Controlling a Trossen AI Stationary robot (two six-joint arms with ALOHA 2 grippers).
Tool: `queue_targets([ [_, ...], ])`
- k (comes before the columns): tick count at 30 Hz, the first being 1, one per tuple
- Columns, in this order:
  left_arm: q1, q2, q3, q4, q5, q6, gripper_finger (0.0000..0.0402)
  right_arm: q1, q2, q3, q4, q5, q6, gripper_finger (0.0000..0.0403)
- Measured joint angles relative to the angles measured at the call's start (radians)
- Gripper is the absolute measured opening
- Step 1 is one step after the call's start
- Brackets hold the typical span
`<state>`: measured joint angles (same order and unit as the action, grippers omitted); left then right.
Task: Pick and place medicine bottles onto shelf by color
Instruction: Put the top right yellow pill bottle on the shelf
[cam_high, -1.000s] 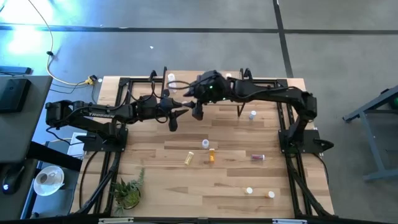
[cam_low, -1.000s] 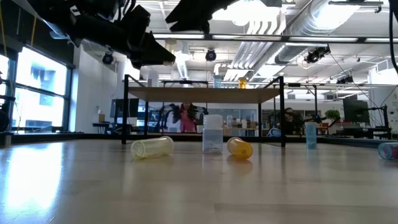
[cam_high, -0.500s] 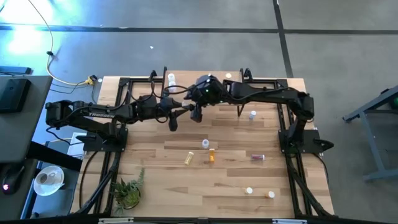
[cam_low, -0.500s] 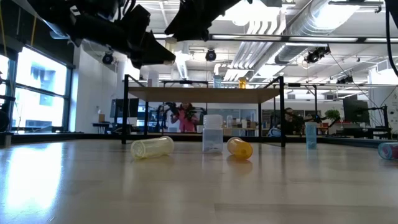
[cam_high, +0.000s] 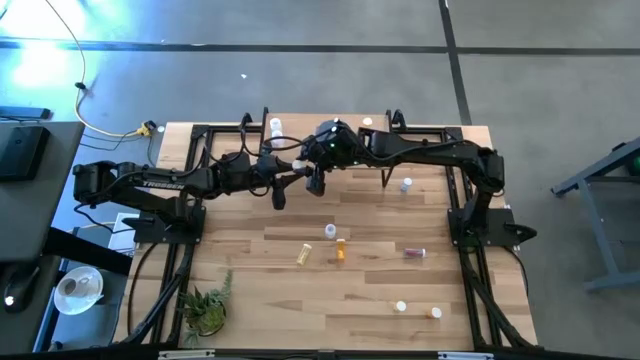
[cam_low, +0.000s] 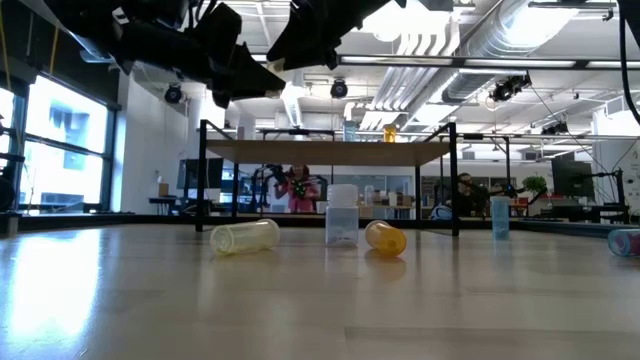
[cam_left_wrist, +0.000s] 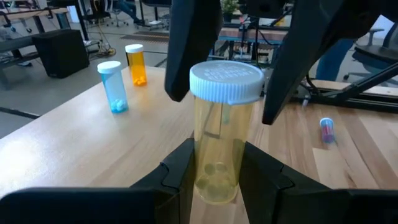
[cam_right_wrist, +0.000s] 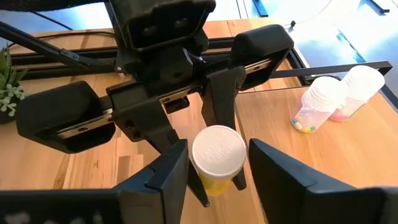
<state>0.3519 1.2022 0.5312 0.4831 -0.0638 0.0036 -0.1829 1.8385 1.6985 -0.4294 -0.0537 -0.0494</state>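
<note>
My left gripper (cam_high: 297, 176) is shut on a pale yellow medicine bottle (cam_left_wrist: 217, 146) with a white cap, held upright above the table's far middle. My right gripper (cam_right_wrist: 217, 171) reaches in from the table's right and is closing on that bottle's cap. The shelf (cam_low: 400, 152), a light board on black legs, stands at the far side. It carries an amber bottle (cam_low: 390, 132) and two pale bottles (cam_right_wrist: 317, 102). More medicine bottles lie or stand on the table: a yellow one (cam_high: 302, 253), a white one (cam_high: 330, 231) and an orange one (cam_high: 341, 250). My left gripper pinches the yellow bottle's lower body (cam_left_wrist: 214, 180) between its two fingers, coming nearly level from the table's left. The bottle stands upright, lifted clear of the table. My right gripper has the white cap's rim (cam_right_wrist: 239, 155) between its two fingers, slanting down from the table's right. A sliver of gap shows at one finger (cam_right_wrist: 171, 168).
A blue bottle (cam_high: 406, 185) stands at the right. A dark-pilled one (cam_high: 415, 252) lies nearer, and two white-capped ones (cam_high: 401, 306) stand by the near edge. A small plant (cam_high: 205, 308) sits at the near left corner.
My right gripper has sunk a little toward the bottle held by my left gripper. The bottles on the table and the shelf have stayed where they were.
</note>
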Motion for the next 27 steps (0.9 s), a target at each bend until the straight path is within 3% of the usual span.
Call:
queue_targets([
  [10,0.0,0.0,0.0,-0.001,0.0,-0.011,0.0093,0.0,0.0,0.0,0.0,-0.005,0.001,0.0112],
  [27,0.0,0.0,0.0,-0.004,0.002,-0.047,0.0143,0.0,-0.001,0.0,-0.027,-0.007,0.015,0.0108],
])
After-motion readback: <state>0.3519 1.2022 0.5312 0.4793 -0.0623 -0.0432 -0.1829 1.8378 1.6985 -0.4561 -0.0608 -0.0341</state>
